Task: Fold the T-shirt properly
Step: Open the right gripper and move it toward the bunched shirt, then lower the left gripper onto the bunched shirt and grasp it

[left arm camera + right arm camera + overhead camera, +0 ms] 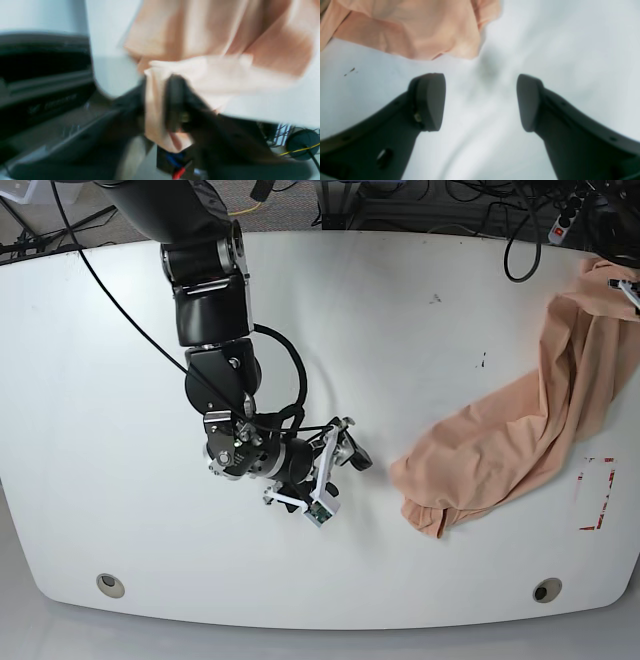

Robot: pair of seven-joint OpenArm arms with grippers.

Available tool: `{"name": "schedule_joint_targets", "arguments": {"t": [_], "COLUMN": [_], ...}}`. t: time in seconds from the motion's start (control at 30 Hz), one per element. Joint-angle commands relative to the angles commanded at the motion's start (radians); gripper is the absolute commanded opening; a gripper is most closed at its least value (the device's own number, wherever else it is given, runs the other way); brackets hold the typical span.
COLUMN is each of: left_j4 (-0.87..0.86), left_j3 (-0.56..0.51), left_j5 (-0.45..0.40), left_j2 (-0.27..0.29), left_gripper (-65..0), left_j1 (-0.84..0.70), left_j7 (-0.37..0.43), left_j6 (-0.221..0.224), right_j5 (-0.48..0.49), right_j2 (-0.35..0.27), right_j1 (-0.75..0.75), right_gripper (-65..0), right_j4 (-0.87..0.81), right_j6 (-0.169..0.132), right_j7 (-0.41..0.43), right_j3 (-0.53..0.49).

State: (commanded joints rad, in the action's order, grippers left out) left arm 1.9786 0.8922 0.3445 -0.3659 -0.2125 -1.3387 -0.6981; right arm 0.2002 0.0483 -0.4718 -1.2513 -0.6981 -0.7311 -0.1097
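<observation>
Our left end effector [176, 100] pinches the T-shirt [490, 450] at the far right, presumably to stretch out bunched folds, while our right [350, 448] waits wide apart.

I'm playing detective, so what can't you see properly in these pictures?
- The cloth between the left gripper's fingertips: blurred in the left wrist view.
- Most of the left arm: cut off by the base view's right edge.
- The rest of the T-shirt: cut off by the right wrist view's top edge.
</observation>
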Motion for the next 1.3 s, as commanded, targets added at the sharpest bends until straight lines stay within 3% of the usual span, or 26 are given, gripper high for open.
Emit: {"name": "schedule_joint_targets", "arguments": {"t": [0.1,0.3,0.43,0.5,0.6,0.8,0.97,1.03,1.23,1.3], "left_j4": [0.000,-0.011,-0.018,-0.048,-0.175,-0.419,-0.638,-0.707,-0.819,-0.815], "left_j3": [-0.002,-0.092,-0.270,-0.334,-0.414,-0.466,-0.483,-0.489,-0.595,-0.657], "left_j5": [0.000,-0.035,-0.123,-0.160,-0.241,-0.365,-0.397,-0.399,-0.393,-0.393], "left_j2": [0.002,0.046,0.110,0.161,0.219,0.265,0.273,0.273,0.279,0.282], "left_gripper": [-15.3,-14.0,-14.0,-14.0,-14.0,-14.0,-14.0,-14.0,-13.9,-13.9], "left_j1": [0.074,0.296,0.404,0.434,0.465,0.480,0.483,0.499,0.512,0.505], "left_j7": [-0.002,-0.002,0.015,0.063,0.204,0.471,0.654,0.690,0.689,0.687], "left_j6": [0.000,0.000,0.000,0.000,0.004,0.122,0.186,0.191,0.185,0.183], "right_j5": [0.000,0.000,0.000,0.000,0.002,0.002,0.002,0.002,0.002,0.002], "right_j2": [-0.003,-0.020,-0.020,-0.020,-0.020,-0.044,-0.066,-0.091,-0.098,-0.100], "right_j1": [0.017,0.048,0.071,0.074,0.078,0.118,0.155,0.169,0.203,0.204], "right_gripper": [-22.0,-22.0,-22.0,-22.0,-22.0,-22.0,-22.0,-22.0,-22.0,-22.0], "right_j4": [-0.021,-0.055,-0.055,-0.055,-0.055,-0.109,-0.164,-0.181,-0.238,-0.258], "right_j6": [0.000,0.000,0.000,0.000,0.000,0.000,0.000,0.000,0.000,0.000], "right_j7": [-0.002,-0.003,-0.003,-0.003,-0.003,-0.005,-0.005,-0.005,-0.009,-0.052], "right_j3": [0.000,0.000,0.055,0.077,0.095,0.114,0.112,0.114,0.114,0.123]}}
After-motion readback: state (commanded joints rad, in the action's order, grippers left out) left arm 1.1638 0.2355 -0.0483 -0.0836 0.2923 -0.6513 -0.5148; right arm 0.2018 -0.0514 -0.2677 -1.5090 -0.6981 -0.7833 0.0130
